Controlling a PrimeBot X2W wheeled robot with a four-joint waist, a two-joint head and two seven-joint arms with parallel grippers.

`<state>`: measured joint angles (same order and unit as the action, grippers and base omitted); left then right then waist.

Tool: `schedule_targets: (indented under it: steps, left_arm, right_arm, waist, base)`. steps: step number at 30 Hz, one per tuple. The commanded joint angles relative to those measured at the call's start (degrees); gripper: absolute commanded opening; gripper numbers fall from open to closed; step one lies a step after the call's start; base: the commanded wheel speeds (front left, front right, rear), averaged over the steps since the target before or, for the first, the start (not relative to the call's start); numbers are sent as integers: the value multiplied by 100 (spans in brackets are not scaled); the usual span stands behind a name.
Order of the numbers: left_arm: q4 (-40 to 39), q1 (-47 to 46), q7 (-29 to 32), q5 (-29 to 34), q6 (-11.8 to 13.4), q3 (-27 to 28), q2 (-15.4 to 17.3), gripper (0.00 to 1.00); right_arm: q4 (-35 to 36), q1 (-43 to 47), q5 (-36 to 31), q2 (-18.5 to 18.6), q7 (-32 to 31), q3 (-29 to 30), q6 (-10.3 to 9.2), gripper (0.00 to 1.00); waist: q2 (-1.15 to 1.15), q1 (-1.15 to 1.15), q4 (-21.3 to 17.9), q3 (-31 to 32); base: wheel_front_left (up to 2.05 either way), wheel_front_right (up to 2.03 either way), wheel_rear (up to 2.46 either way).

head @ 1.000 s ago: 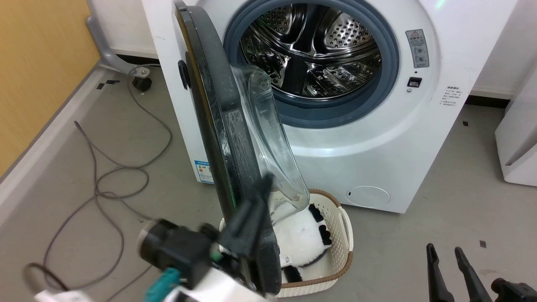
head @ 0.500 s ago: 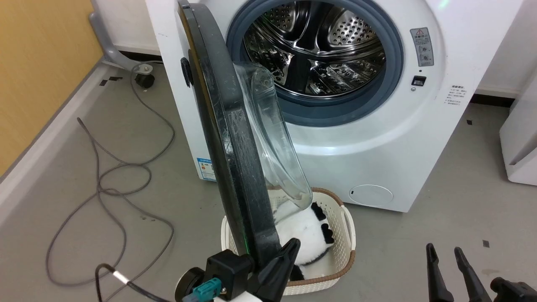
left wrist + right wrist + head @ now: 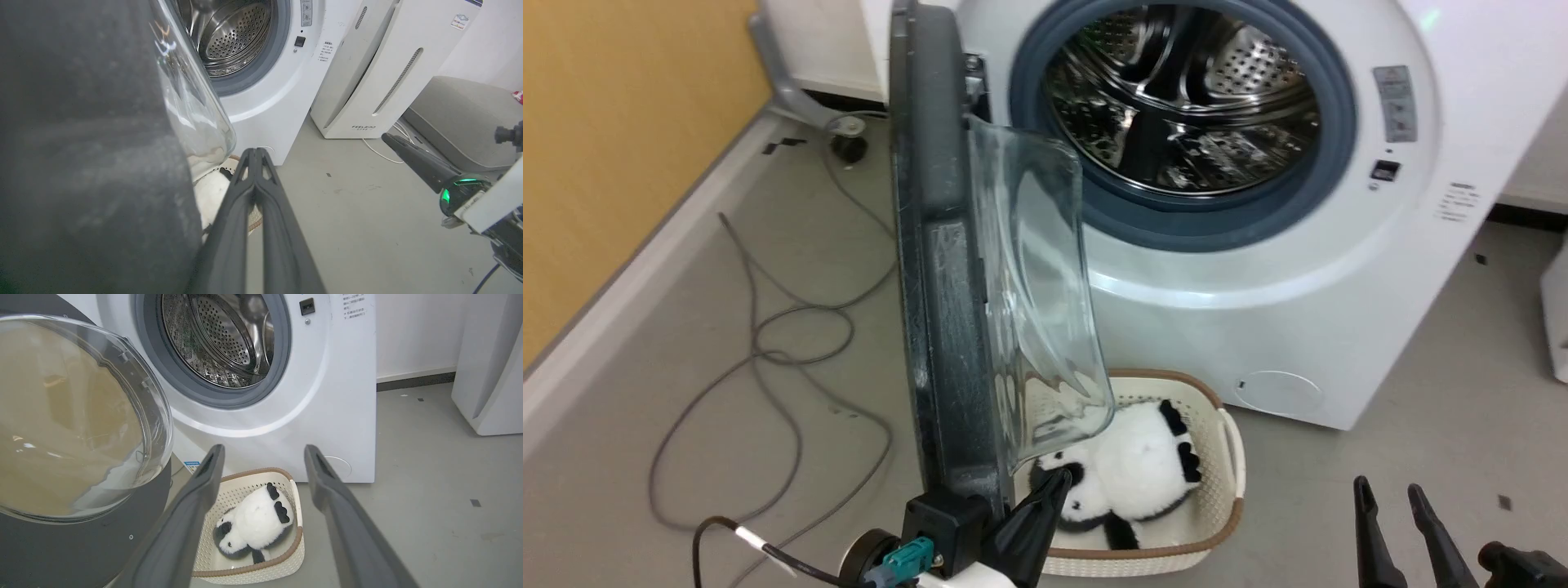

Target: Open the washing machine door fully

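Left gripper [image 3: 1058,483] closed, nothing held (nearer arm); washing machine door [image 3: 939,286] sited immediately left, edge-on; contact apparently made.

The washing machine door [image 3: 81,163] is standing edge-on just beside the left tool [image 3: 255,152], walling off its whole left side. Just ahead of and below its tips, a basket [image 3: 1230,445] holding a plush panda [image 3: 1135,465] is occupying the floor. To its right, bare floor [image 3: 347,212] is lying free, with a white appliance [image 3: 367,81] and the right tool [image 3: 1387,486] bounding that gap.
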<state>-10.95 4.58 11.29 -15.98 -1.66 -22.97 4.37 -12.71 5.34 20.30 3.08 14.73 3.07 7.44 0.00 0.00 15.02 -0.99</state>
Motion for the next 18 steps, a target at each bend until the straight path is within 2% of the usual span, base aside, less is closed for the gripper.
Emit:
schedule_targets:
  steps: [1,10,18]
  left_arm:
    - [76,-128,-41,-18,82,133,25,0]
    - [158,-252,-193,-93,218,440,101,0]
    - [224,-431,-438,-213,459,997,226,0]
  right_arm:
    - [-31,-5,68,-20,27,-19,5,100]
    - [-78,-38,64,-20,27,-119,5,100]
    - [-124,-161,-94,-20,27,-212,5,100]
  waist:
    - [0,0,238,33]
    - [0,0,892,6]
    - [0,0,1341,-218]
  base:
    - [0,0,0]
    - [0,0,0]
    - [0,0,0]
